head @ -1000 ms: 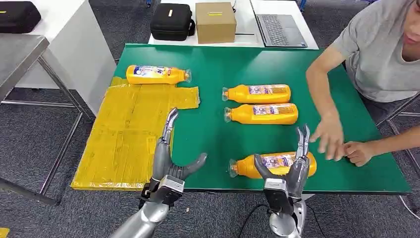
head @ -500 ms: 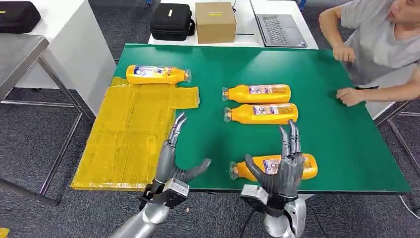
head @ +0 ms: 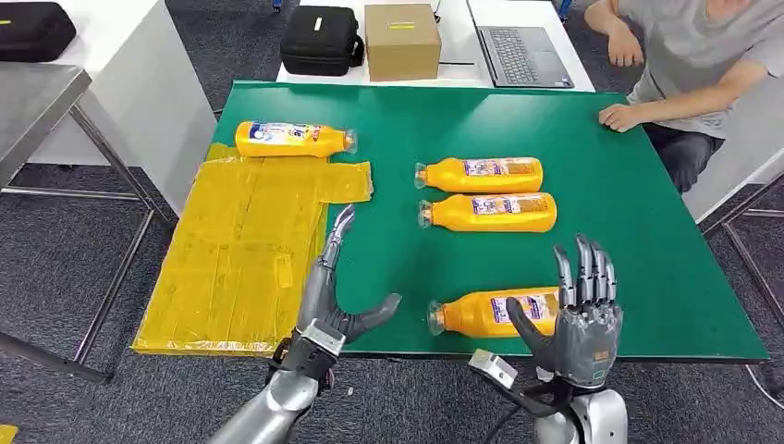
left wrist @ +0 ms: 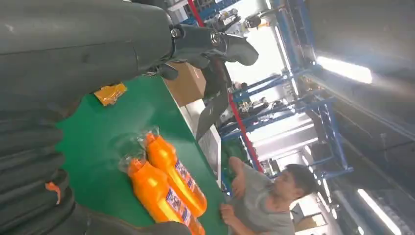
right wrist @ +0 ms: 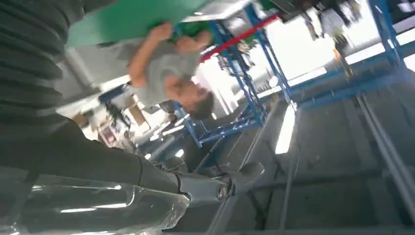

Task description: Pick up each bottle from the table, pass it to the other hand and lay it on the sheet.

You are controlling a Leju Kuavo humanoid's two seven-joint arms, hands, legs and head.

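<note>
Yellow sheet [head: 238,264] on the left part of the green table [head: 638,240], hanging over its left edge. At its far edge, one orange bottle [head: 291,139], long axis left to right, cap to the right. Left hand [head: 325,296] near the table's near edge, fingers spread, holding nothing. Further right, two bottles [head: 481,174] [head: 490,212] side by side, caps to the left. Nearest bottle [head: 490,312] also lying left to right, cap left. Right hand [head: 578,319] just at its right end, fingers straight up, released. Person [head: 693,55] at far right.
</note>
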